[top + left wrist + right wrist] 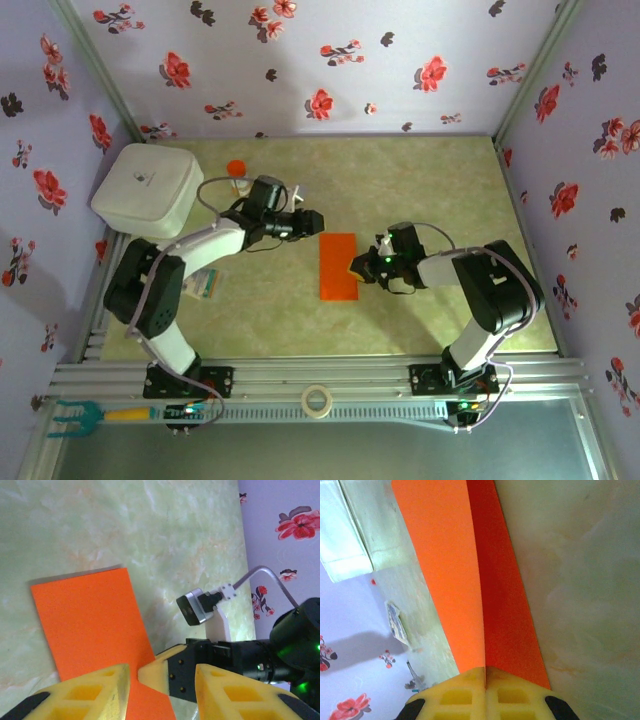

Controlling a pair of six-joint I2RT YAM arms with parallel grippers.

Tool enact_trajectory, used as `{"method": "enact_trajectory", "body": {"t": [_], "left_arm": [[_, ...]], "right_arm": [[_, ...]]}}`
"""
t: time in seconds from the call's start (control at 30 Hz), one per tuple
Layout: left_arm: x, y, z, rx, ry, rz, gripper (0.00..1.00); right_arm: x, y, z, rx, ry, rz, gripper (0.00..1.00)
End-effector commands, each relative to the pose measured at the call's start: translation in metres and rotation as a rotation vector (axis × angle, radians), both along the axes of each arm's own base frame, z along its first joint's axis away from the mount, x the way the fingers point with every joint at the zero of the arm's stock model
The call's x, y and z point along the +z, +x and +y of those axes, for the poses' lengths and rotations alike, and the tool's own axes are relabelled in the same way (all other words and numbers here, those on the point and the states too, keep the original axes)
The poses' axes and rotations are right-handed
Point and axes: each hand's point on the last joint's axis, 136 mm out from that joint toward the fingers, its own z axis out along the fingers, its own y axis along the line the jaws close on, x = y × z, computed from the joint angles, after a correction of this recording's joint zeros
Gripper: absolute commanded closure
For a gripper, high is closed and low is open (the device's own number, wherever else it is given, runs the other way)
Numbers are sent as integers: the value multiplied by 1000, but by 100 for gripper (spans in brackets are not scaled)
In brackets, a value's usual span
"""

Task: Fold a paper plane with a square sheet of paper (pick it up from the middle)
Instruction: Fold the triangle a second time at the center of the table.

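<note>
The square sheet of paper lies on the table folded in half, a bright orange upright rectangle between the two arms. My right gripper is shut on its right edge. In the right wrist view the two orange layers run together into the closed yellow fingers. My left gripper hovers just off the paper's top left corner, open with nothing in it. In the left wrist view the paper lies ahead of my left gripper, whose jaws stand apart, with the right gripper's yellow fingertip pinching the paper edge beyond them.
A white box sits at the back left, with an orange-capped bottle beside it. A small printed packet lies by the left arm. A tape roll and a teal-headed tool rest on the front rail.
</note>
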Motion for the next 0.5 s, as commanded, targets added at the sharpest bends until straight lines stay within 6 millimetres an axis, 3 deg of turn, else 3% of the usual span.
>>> {"method": "enact_trajectory", "body": {"t": [0.0,0.2,0.37,0.47], "left_arm": [[-5,-11,7,-2,73,-79,62],[6,-26,11,25,87,-210,66],[17,-47,-6,-8,61,-357,69],[11,-61,-11,-41,102,-465,69]], "right_arm": [[6,4,1,-18,-11,-20,90],[5,-1,4,62,-32,-31,79],[2,1,4,74,-35,-30,76],[3,3,5,79,-22,-31,75]]}}
